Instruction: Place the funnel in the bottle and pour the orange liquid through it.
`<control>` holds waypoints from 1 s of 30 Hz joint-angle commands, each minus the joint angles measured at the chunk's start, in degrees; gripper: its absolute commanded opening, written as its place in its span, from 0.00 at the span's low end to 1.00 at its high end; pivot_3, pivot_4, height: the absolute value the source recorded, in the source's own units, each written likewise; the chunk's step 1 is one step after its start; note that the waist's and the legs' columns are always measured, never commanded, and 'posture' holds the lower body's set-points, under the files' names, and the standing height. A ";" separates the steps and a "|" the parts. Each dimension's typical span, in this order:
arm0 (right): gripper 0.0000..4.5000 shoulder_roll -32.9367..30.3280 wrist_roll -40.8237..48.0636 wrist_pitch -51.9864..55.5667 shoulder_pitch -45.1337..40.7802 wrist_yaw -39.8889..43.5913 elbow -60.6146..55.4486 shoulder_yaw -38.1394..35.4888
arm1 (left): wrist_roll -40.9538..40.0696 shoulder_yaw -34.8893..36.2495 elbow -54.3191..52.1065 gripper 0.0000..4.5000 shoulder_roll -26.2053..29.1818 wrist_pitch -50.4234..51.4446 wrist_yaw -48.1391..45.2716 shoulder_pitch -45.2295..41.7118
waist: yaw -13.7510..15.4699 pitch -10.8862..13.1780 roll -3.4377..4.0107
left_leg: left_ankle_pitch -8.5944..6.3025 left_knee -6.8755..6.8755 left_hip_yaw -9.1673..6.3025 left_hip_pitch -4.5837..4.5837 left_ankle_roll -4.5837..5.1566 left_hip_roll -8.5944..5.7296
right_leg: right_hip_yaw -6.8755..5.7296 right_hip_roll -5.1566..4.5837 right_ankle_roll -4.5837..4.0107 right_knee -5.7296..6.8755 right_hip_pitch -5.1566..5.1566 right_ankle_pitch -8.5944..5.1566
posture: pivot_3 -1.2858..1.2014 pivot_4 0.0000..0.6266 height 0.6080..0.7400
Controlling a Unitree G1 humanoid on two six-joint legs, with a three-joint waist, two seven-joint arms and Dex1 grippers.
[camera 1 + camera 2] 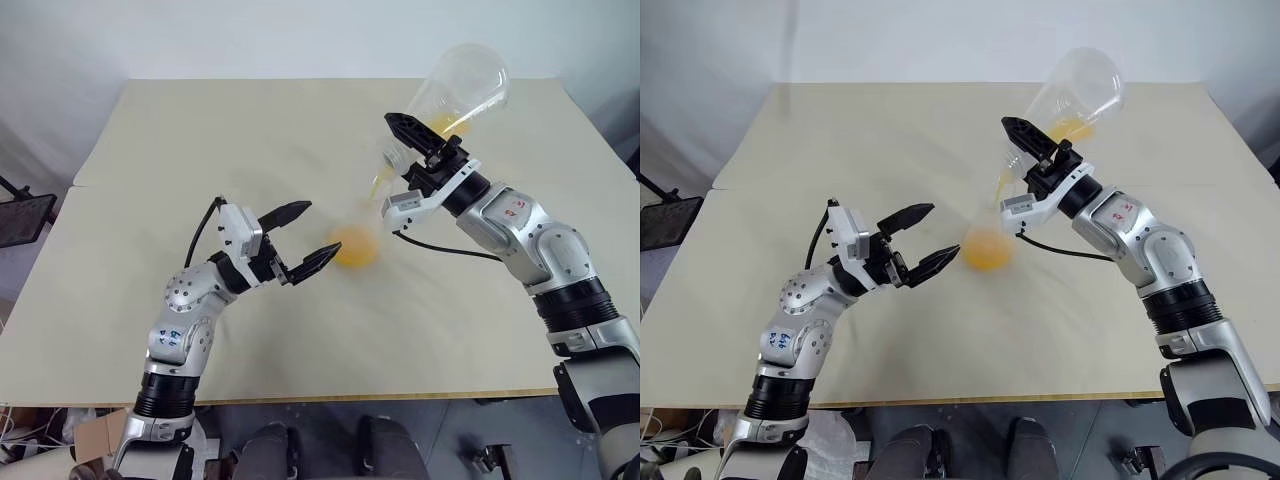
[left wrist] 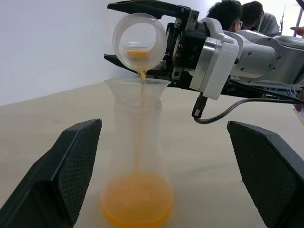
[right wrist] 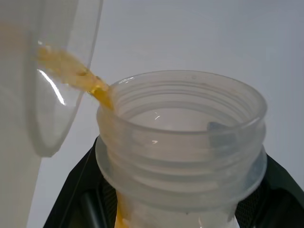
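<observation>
Left wrist view: my right gripper point(image 1: 410, 150) fingers pinch the tilted flask point(image 1: 462, 85), its mouth directly above the funnel point(image 2: 137, 88) seated in the bottle point(image 2: 137, 161); left gripper point(image 1: 305, 240) fingers spread, just short of the bottle.

Open tabletop point(image 1: 200, 130) all round; only the bottle point(image 2: 137, 156), just beyond left gripper point(image 1: 304, 238) fingertips, blocks passage.

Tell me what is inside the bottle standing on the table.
The bottle holds a pool of orange liquid at its base, a thin stream falling into it. The funnel sits in its mouth; the funnel's spout is too faint to make out.
</observation>
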 commanded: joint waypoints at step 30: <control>0.56 -1.02 -0.44 -0.15 -1.89 -1.47 -1.84 -0.66 | 0.14 -0.57 -0.99 1.00 -0.89 -2.18 0.84 -0.50 | 0.01 0.00 0.00 | 0.00 0.00 0.00 0.00 0.00 0.00 | 0.00 0.00 0.00 -0.01 0.01 0.00 | 0.52 0.24 1.00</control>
